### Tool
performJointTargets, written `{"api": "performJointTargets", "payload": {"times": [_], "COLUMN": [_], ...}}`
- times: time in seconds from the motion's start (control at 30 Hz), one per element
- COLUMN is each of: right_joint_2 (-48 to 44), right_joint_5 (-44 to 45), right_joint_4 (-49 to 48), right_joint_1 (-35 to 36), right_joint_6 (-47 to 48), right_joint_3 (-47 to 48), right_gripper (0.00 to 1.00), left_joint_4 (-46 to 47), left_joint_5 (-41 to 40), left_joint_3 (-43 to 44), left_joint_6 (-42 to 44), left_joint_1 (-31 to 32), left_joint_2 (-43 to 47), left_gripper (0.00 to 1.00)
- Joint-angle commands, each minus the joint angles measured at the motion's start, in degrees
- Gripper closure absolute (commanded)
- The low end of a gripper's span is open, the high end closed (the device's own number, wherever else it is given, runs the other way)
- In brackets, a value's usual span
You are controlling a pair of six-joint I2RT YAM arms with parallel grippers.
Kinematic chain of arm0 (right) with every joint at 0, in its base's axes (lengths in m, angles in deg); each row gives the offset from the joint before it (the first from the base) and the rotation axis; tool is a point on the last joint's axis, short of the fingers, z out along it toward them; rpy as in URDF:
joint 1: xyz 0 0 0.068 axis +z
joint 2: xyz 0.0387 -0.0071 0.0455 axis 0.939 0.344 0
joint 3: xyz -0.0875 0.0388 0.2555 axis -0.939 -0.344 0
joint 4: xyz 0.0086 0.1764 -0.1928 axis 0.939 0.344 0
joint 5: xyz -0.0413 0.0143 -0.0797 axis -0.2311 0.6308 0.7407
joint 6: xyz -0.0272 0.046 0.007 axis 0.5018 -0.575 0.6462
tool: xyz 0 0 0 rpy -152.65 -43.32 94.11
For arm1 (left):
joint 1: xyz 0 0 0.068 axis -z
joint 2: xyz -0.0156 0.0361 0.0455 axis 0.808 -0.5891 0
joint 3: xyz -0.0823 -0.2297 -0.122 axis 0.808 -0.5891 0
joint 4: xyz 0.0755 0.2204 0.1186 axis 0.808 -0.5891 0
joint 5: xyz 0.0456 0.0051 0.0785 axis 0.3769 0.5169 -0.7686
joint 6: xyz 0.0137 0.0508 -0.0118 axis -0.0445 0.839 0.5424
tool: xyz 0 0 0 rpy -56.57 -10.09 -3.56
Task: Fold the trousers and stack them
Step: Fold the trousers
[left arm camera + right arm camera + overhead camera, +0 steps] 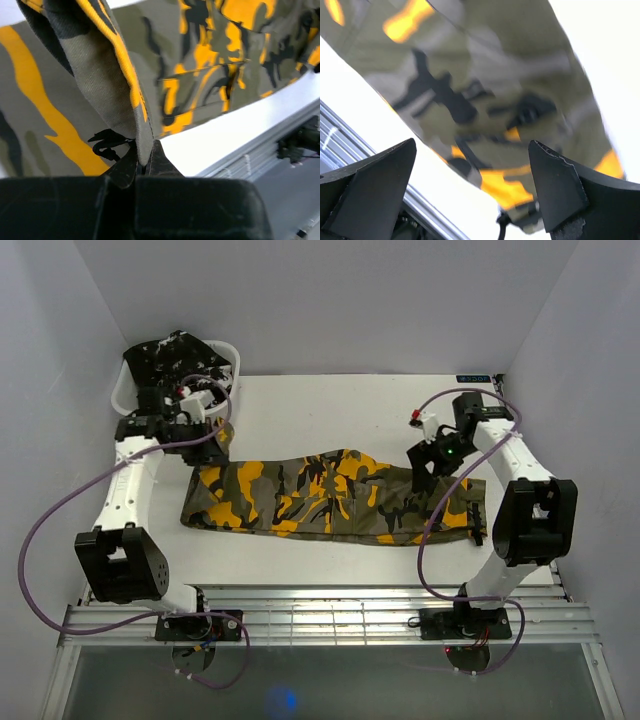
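Left gripper (144, 161) is pressed together on a raised ridge of the long olive-grey cloth camouflage trousers with orange-yellow and black patches (330, 498). The pinch sits at the pair's 9 o'clock end, with the edge lifted off the white table (330, 405), likely so that end can be carried over for a fold.

Right gripper (472, 145) is spread wide, its 2 fingers (375, 190) straddling cloth at the 3 o'clock end and gripping nothing. It reads as lining up a matching grab so both ends travel together.

The trousers lie across the table centre, long axis 9 to 3 o'clock, near edge well short of the metal rail (330, 615) at 6 o'clock.

The 2nd pair, black cloth trousers with white flecks (170, 360), is heaped in the white plastic tub (232, 350) at 11 o'clock, out of the working area. Judged to be waiting its turn. Fold not yet made, stack not started.
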Motion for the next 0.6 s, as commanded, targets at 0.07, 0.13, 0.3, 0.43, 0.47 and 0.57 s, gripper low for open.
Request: {"api": "performJointTargets", "payload": {"times": [0.07,0.13,0.3,0.43,0.47,0.57], "right_joint_2": [-2.68,-3.47,-5.75,-6.11,-5.93,-5.67], "right_joint_5": [2.53,2.53,4.37,5.43,5.43,4.91], "right_joint_4": [4.30,5.27,5.80,6.67,6.94,7.64], "right_joint_1": [-8.80,-11.44,-14.08,-14.62,-14.70,-14.70], "right_joint_6": [4.61,5.49,6.73,6.81,6.81,6.99], "right_joint_3": [-4.57,-4.93,-6.95,-7.04,-7.13,-7.65], "right_gripper": [0.02,0.02,0.02,0.03,0.03,0.03], "left_joint_4": [16.67,21.24,28.97,34.87,35.40,36.19], "left_joint_5": [-10.90,-14.16,-19.87,-24.69,-25.93,-29.53], "left_joint_3": [-7.19,-8.43,-10.19,-11.86,-11.87,-11.60], "left_joint_6": [-23.80,-26.37,-34.01,-38.24,-38.77,-41.23], "left_joint_1": [13.96,19.15,29.78,34.54,35.42,38.32], "left_joint_2": [0.87,-1.33,-9.77,-11.97,-12.50,-15.40], "left_gripper": [1.00,1.00,1.00,1.00,1.00,1.00]}}
